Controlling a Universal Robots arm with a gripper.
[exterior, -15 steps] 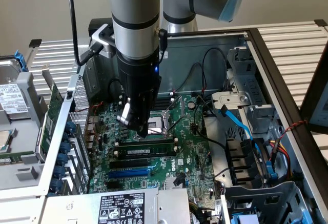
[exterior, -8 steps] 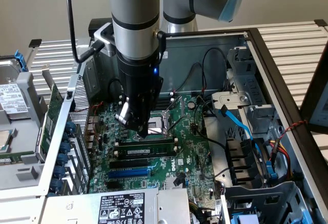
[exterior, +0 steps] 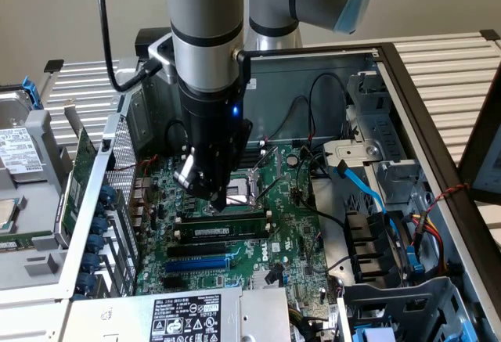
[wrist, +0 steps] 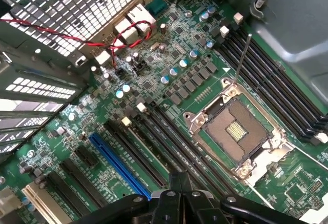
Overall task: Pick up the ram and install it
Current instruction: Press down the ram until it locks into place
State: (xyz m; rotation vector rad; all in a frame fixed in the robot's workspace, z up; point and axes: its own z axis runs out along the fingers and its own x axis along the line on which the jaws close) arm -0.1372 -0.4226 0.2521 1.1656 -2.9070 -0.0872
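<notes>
Slatted metal benches flank the open computer case (exterior: 407, 84) — gripper (exterior: 218, 199) closed, empty, above the motherboard (exterior: 290, 225).

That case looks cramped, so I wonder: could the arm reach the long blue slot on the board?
Probably yes. The case is open, the blue slot lies bare near the shut end effector, and no cable crosses it.
</notes>
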